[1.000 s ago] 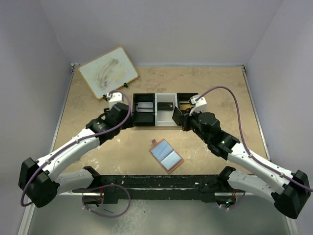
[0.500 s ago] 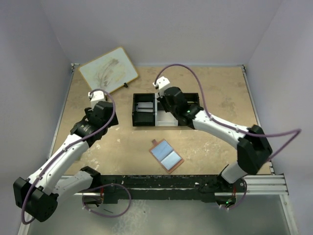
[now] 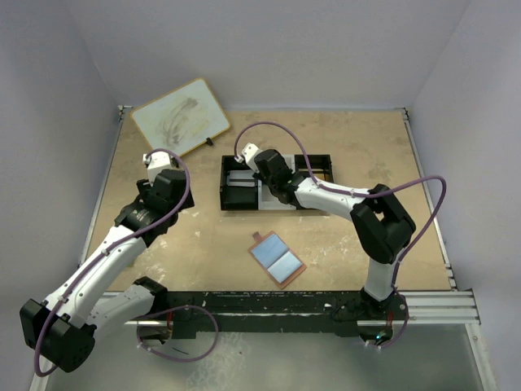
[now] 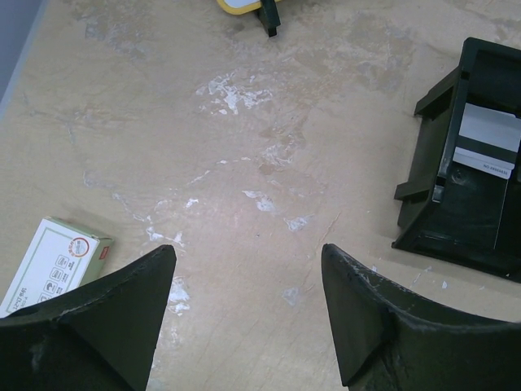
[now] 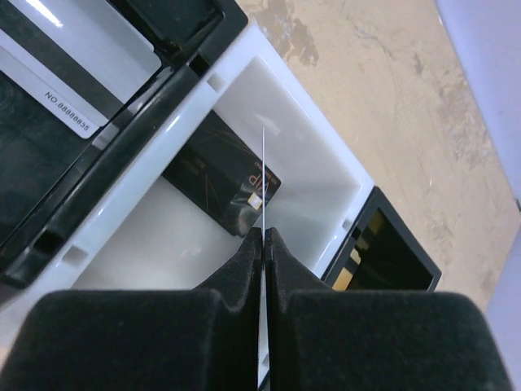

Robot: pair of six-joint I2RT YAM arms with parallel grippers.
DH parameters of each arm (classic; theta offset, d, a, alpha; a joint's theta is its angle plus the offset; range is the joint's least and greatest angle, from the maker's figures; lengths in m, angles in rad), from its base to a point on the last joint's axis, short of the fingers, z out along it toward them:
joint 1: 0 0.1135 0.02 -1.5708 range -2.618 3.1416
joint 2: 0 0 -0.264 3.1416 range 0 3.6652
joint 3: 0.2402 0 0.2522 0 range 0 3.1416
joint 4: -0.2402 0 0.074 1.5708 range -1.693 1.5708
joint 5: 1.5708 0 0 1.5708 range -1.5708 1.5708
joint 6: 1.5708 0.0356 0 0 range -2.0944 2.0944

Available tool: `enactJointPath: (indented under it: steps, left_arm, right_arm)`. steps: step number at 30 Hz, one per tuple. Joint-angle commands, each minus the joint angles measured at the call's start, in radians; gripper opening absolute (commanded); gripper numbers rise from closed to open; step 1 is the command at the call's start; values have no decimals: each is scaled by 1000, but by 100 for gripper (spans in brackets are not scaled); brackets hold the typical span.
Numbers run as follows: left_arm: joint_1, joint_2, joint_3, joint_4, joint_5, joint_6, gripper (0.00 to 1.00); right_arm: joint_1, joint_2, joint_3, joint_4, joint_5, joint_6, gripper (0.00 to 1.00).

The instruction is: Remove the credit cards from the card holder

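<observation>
The card holder [image 3: 277, 258] lies open on the table near the front, brown rim, grey-blue slots facing up. My right gripper [image 5: 264, 232] is shut on a thin credit card [image 5: 264, 163], seen edge-on, held upright over the white middle compartment of the tray [image 5: 326, 175]. A black card [image 5: 220, 175] lies flat in that compartment. In the top view the right gripper [image 3: 271, 181] hangs over the tray [image 3: 240, 205]. My left gripper [image 4: 247, 252] is open and empty above bare table, left of the tray.
A white card [image 5: 81, 81] lies in the tray's left black compartment and something yellow in the right one [image 5: 358, 269]. A white-and-tan board [image 3: 181, 120] stands at the back left. A small white-and-green box [image 4: 53, 265] lies by the left gripper.
The right arm swung from the tray's right end to over its middle, still holding a card. The left arm drew back from the tray to the left.
</observation>
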Motion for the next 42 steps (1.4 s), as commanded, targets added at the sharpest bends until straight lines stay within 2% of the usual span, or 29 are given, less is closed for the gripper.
enactJointPath:
  steps: [1, 10, 17, 22, 29, 35, 39, 42]
  left_arm:
    - [2, -11, 4, 14, -22, 15, 71]
    - [2, -11, 5, 14, -18, 18, 71]
    - [2, -9, 5, 16, -17, 20, 71]
    - [2, -6, 5, 16, -15, 21, 71]
    - [2, 3, 5, 16, -15, 22, 71]
    - [1, 7, 5, 17, -12, 24, 71]
    - [2, 12, 5, 16, -4, 25, 71]
    - [2, 14, 3, 17, 4, 26, 71]
  right_arm:
    - [-9, 41, 42, 92, 24, -124, 0]
    - [-21, 110, 53, 163, 42, -223, 0]
    - [-23, 166, 89, 146, 3, -241, 0]
    - [-25, 169, 86, 130, -45, -241, 7]
    - [-39, 112, 73, 87, -105, -213, 31]
    - [-44, 51, 69, 65, -106, -182, 36]
    - [-44, -3, 82, 35, -128, -80, 39]
    - [-44, -68, 110, -54, -163, 131, 39]
